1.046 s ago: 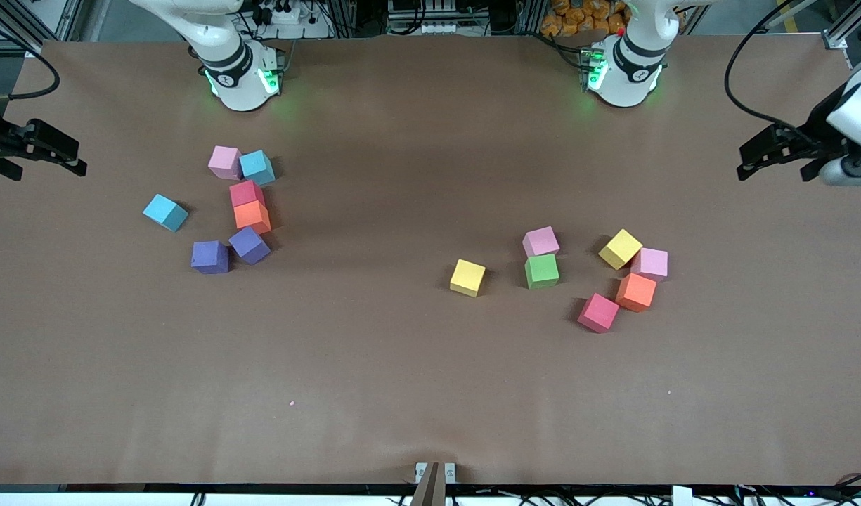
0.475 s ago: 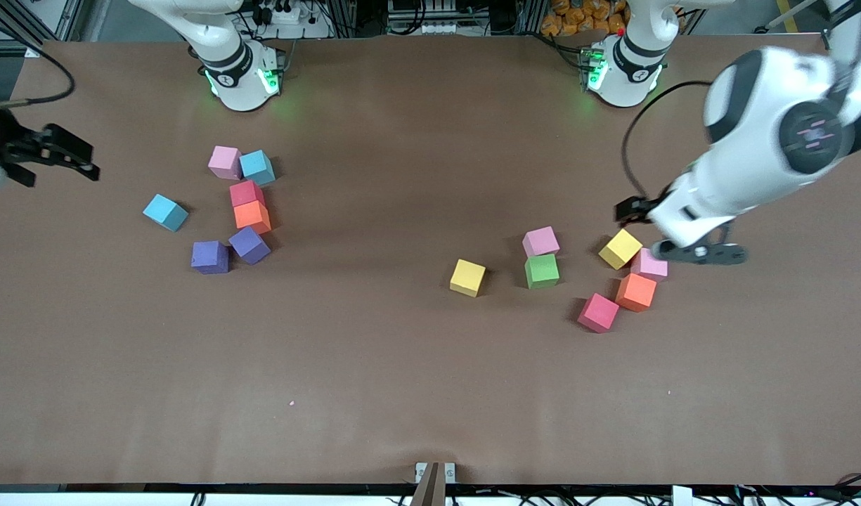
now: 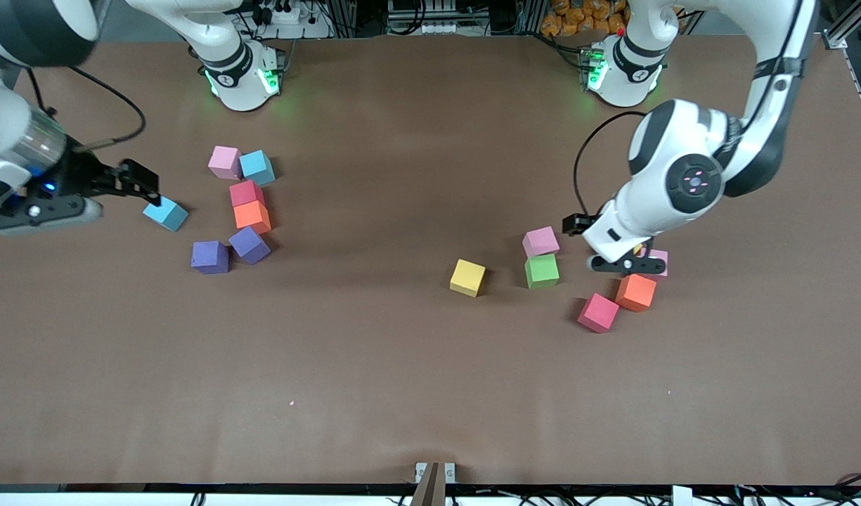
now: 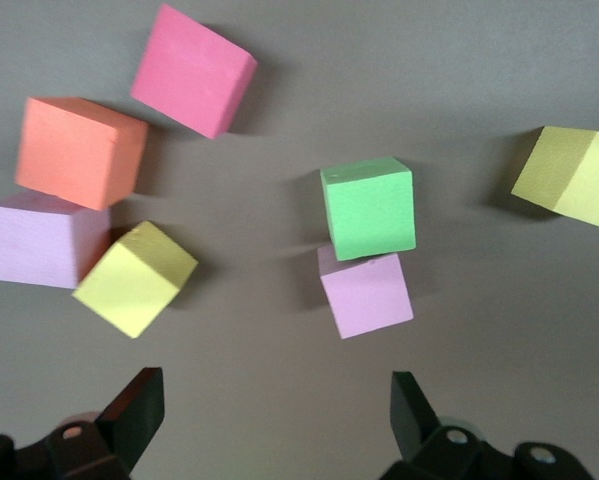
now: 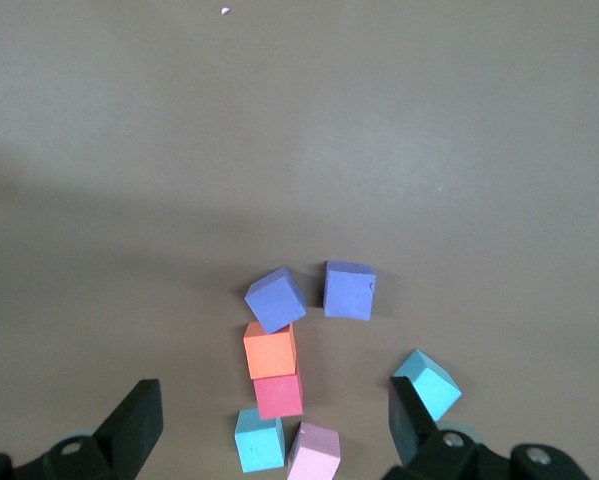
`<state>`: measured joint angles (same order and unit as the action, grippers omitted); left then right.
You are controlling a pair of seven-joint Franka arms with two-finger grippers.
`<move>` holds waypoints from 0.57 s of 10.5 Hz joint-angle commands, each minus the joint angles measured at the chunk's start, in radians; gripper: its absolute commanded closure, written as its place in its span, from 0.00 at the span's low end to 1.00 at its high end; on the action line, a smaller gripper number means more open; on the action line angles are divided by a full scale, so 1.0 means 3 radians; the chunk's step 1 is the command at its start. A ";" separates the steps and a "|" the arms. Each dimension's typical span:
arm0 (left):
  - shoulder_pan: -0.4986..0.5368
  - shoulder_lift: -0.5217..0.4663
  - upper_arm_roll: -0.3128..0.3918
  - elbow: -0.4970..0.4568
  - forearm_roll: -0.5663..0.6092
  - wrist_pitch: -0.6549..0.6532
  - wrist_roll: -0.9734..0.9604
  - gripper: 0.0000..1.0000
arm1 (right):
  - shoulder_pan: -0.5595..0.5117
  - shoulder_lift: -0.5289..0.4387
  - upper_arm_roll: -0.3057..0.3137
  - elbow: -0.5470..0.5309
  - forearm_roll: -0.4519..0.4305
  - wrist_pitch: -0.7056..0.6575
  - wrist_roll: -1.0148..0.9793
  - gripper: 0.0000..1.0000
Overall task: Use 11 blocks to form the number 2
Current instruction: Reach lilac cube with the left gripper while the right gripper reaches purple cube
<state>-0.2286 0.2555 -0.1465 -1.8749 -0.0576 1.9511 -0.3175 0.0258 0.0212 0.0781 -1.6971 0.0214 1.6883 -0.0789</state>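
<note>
The blocks lie in two loose groups and no number 2 shows. Toward the right arm's end are pink (image 3: 224,161), light blue (image 3: 256,167), red (image 3: 247,192), orange (image 3: 252,216), two purple (image 3: 210,256) and a lone light blue block (image 3: 166,213). My right gripper (image 3: 138,184) hangs open beside that lone block (image 5: 426,385). Toward the left arm's end are yellow (image 3: 467,277), pink (image 3: 540,241), green (image 3: 542,271), orange (image 3: 635,292) and red (image 3: 598,313). My left gripper (image 3: 623,265) hovers open and holds nothing, covering a second yellow block (image 4: 134,278) beside a pink one (image 4: 44,240).
The brown table cover (image 3: 402,365) runs wide between the two groups and toward the front camera. A small metal bracket (image 3: 434,472) sits at the table's near edge. Both arm bases (image 3: 244,77) stand along the edge farthest from the front camera.
Both arms swung in from the table's ends. The left gripper came over the yellow and pink blocks, and the right gripper came up to the lone light blue block. No block moved.
</note>
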 commanded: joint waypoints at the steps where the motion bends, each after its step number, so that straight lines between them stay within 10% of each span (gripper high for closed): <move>1: -0.0041 -0.0054 -0.0003 -0.0106 -0.0043 0.0108 -0.0092 0.00 | 0.0118 0.0026 -0.0020 -0.0177 0.0031 0.0175 0.0043 0.00; 6: -0.0204 -0.0003 -0.0008 -0.0529 -0.0048 0.0659 -0.0297 0.00 | 0.0312 0.0272 -0.0020 -0.0508 0.0005 0.0594 -0.0003 0.00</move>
<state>-0.2651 0.2655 -0.1515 -1.9759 -0.0577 2.0844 -0.3818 0.1001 0.0963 0.0791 -1.7951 0.0215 1.8151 -0.0794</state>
